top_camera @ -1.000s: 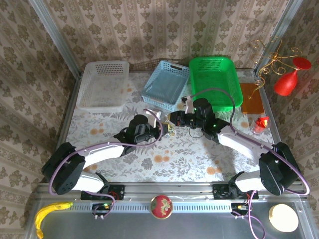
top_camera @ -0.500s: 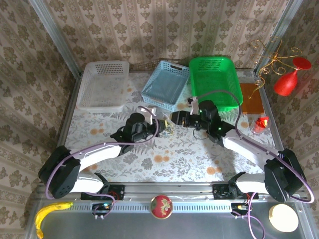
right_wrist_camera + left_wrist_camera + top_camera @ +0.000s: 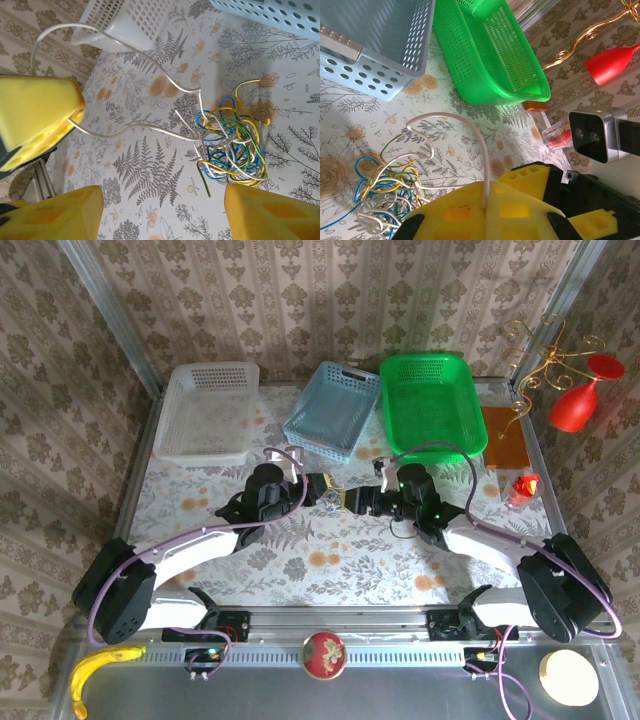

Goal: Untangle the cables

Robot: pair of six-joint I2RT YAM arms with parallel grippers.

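The cables form a small knot (image 3: 335, 497) of blue, white and yellow strands on the floral tablecloth, between the two grippers. The knot (image 3: 231, 150) lies just ahead of my right gripper (image 3: 162, 202), whose yellow fingers (image 3: 272, 212) stand wide open with nothing between them. My left gripper (image 3: 487, 194) is shut on one white cable (image 3: 470, 125) that arcs up from the knot (image 3: 385, 192). In the top view the left gripper (image 3: 318, 484) and the right gripper (image 3: 352, 500) nearly face each other across the knot.
A white basket (image 3: 205, 410), a blue basket (image 3: 333, 412) and a green basket (image 3: 432, 405) line the back of the table. A small clear jar with red contents (image 3: 522, 486) and an orange block (image 3: 505, 435) sit at the right.
The right gripper has moved toward the near edge and now points at the knot from the right. The left gripper has shifted up and slightly back, still holding the white cable.
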